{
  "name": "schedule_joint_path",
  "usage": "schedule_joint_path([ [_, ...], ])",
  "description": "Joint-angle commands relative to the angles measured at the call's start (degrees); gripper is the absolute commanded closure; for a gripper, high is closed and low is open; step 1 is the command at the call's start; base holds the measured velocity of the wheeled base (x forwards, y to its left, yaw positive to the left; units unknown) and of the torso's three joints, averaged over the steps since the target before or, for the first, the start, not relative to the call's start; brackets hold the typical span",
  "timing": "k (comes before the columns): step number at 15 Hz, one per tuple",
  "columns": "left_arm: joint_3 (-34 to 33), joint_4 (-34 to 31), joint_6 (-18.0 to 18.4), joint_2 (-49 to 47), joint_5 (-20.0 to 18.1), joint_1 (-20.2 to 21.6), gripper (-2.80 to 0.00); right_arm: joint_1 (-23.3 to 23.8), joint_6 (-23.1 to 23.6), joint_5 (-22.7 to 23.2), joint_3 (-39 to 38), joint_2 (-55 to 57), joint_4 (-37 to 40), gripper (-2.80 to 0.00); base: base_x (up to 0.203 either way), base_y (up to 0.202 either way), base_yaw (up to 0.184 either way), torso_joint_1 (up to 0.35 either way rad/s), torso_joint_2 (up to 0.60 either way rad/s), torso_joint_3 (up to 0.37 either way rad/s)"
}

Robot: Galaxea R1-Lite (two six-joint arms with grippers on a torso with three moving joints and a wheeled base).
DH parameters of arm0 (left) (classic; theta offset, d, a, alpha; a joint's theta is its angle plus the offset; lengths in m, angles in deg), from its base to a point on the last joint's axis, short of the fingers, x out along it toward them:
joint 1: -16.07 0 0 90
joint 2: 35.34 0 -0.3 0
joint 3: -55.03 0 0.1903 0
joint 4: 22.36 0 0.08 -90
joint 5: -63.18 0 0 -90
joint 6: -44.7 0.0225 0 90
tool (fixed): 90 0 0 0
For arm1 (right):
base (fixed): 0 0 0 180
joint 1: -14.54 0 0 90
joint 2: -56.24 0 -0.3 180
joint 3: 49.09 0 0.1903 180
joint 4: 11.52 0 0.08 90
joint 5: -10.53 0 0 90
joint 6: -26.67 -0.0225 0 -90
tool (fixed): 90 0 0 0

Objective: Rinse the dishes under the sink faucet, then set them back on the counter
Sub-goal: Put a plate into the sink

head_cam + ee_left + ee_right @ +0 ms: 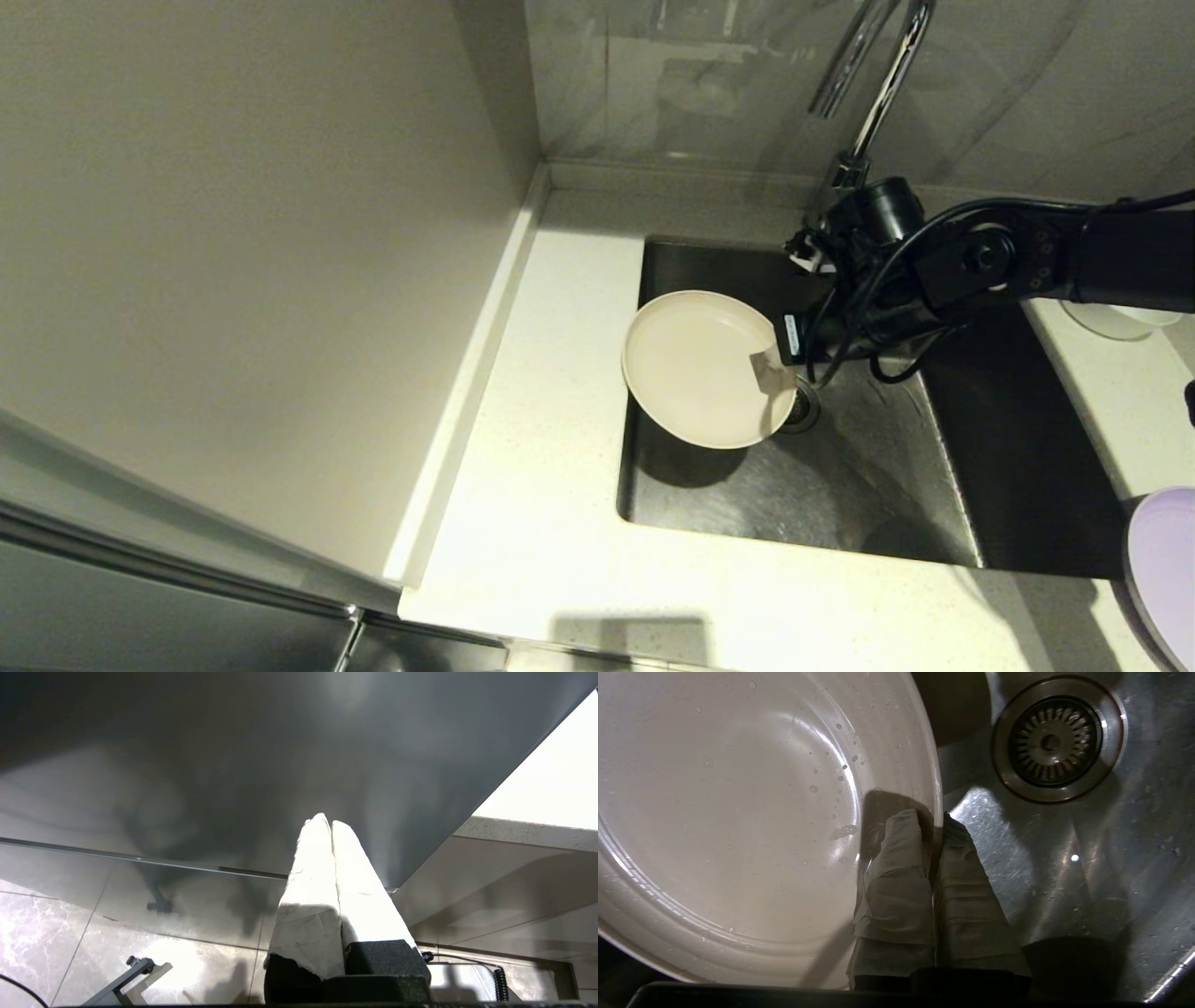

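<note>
My right gripper (pixel 777 375) (pixel 934 823) is shut on the rim of the cream plate (pixel 695 366) (pixel 738 812), one padded finger inside it and one outside. The plate hangs tilted over the left part of the steel sink (pixel 868 495) (pixel 1064 868), beside the round drain strainer (pixel 805 406) (pixel 1057 737). Water droplets cling to the plate's inner face. The chrome faucet (pixel 873 84) rises behind the sink. No stream of water shows. A lilac plate (pixel 1167 560) lies on the counter (pixel 541 448) at the right edge. A white bowl (pixel 1120 320) sits behind my right arm. My left gripper (pixel 327 823) is shut and empty, parked low beside the cabinet.
A tall pale wall panel (pixel 233 280) bounds the counter on the left, with a low raised edge (pixel 467 373) along it. A glossy tiled backsplash (pixel 700 84) stands behind the faucet. In the left wrist view a dark cabinet front (pixel 233 765) and marbled floor tiles (pixel 70 933) show.
</note>
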Motion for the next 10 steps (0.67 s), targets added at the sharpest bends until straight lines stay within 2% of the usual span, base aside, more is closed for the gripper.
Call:
schedule_joint_path([
  [1,0.0,0.0,0.0,0.1,0.0,0.0,0.00,1.9,-0.1,0.3,1.2,0.9,0.0,0.00,0.000,0.000,0.000,0.000,0.00,0.000],
  [6,0.0,0.0,0.0,0.1,0.0,0.0,0.00,4.7,-0.1,0.3,4.5,3.5,0.0,0.00,0.000,0.000,0.000,0.000,0.00,0.000],
  [10,0.0,0.0,0.0,0.1,0.0,0.0,0.00,5.3,-0.2,0.1,6.4,6.6,-0.1,0.00,0.000,0.000,0.000,0.000,0.00,0.000],
])
